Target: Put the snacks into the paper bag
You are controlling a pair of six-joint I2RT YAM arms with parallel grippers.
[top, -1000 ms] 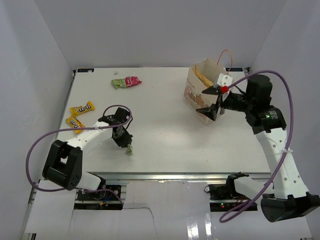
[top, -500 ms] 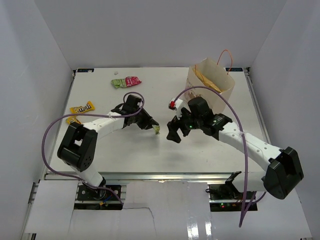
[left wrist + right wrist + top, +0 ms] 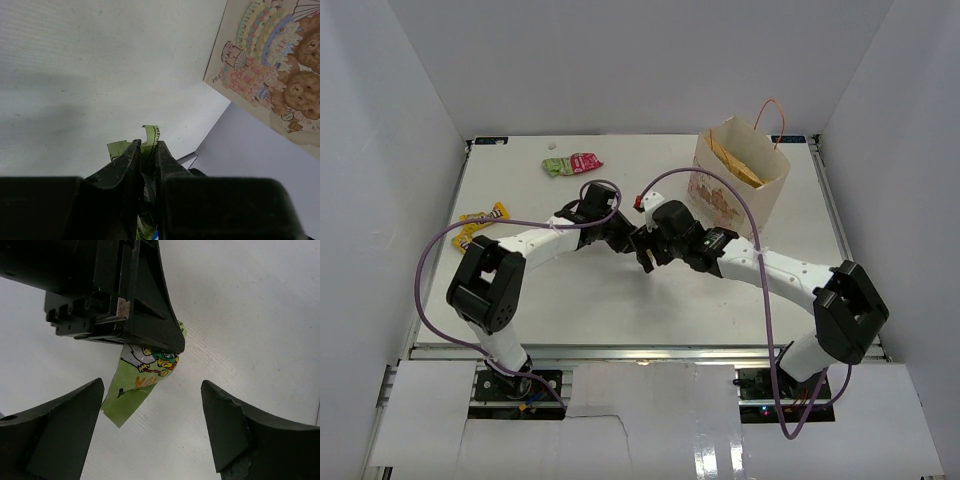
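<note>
My left gripper [image 3: 145,150] is shut on a pale green snack packet [image 3: 149,136] and holds it above the table's middle [image 3: 628,240]. In the right wrist view the packet [image 3: 142,377] hangs below the left gripper's black body [image 3: 115,295]. My right gripper [image 3: 152,387] is open, its jaws wide on either side of the packet without touching it; in the top view it [image 3: 646,256] faces the left gripper. The paper bag [image 3: 720,195] stands upright at the back right with the tan chip bag [image 3: 735,165] inside. The dark brown packet is out of view.
Green [image 3: 557,165] and pink-red [image 3: 586,161] packets lie at the back left. Two yellow M&M's packets [image 3: 485,214] [image 3: 465,238] lie at the left edge, the nearer one partly under the purple cable. The bag's printed side [image 3: 270,65] fills the left wrist view's upper right.
My left gripper has carried the pale green packet from the near left to the table's middle. My right arm has swung away from the paper bag and come down facing the left gripper, jaws open.
</note>
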